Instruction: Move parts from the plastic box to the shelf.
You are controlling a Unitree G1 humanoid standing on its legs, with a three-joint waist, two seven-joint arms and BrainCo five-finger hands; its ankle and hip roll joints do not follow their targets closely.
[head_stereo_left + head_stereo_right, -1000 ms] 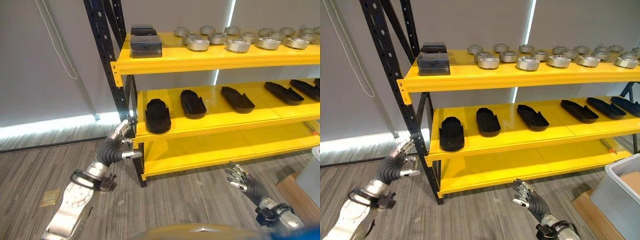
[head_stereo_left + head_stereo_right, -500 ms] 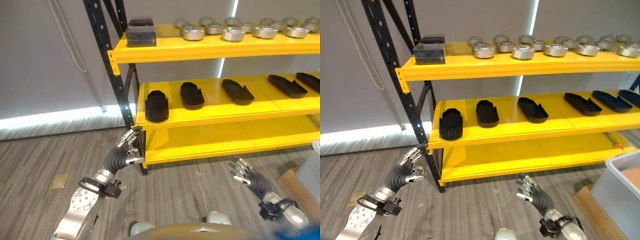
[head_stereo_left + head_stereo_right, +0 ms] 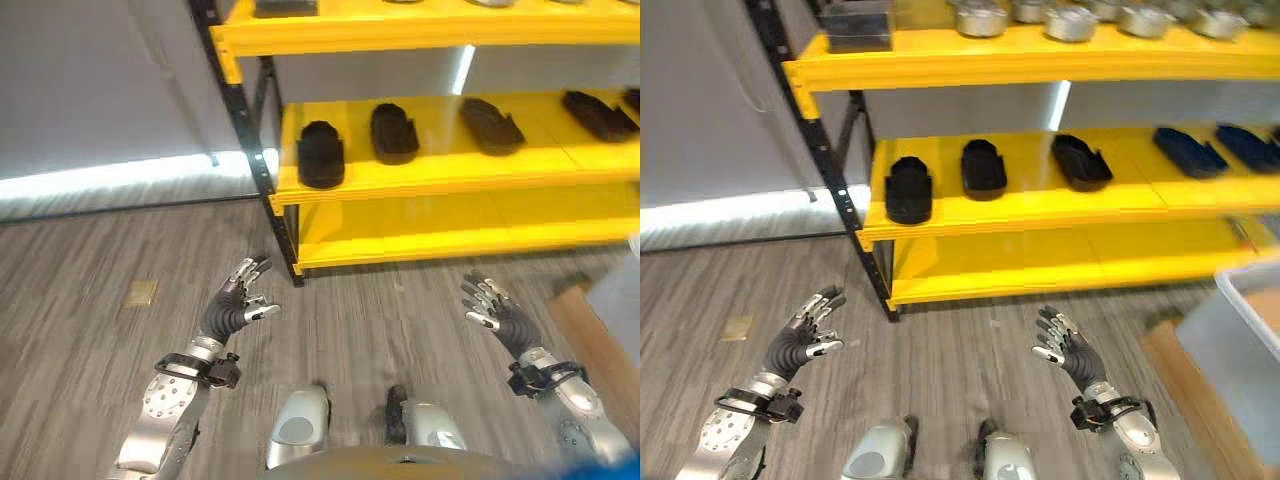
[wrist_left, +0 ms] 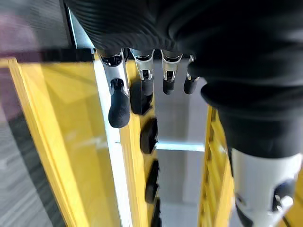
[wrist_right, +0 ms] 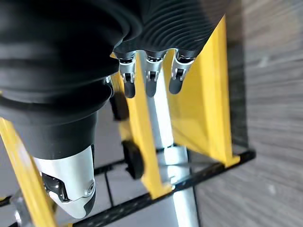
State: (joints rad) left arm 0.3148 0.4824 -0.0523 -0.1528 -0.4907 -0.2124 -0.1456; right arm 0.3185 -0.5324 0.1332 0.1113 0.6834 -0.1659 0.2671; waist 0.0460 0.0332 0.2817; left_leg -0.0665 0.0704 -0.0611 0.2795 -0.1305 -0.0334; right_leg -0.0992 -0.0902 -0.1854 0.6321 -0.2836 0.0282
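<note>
Parts, left eye: black, lying in a row on the middle tier of the yellow shelf; left hand well above the floor, fingers spread, empty; right hand likewise. Right eye: grey box at right edge, contents not visible; risk, my judgement: it sits far to the side, so a reach may clip its rim. Wrist views: both hands' fingers straight, holding nothing.

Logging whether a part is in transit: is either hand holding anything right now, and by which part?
Nothing is held. The left hand and the right hand are both open and empty above the floor, in front of the yellow shelf.
</note>
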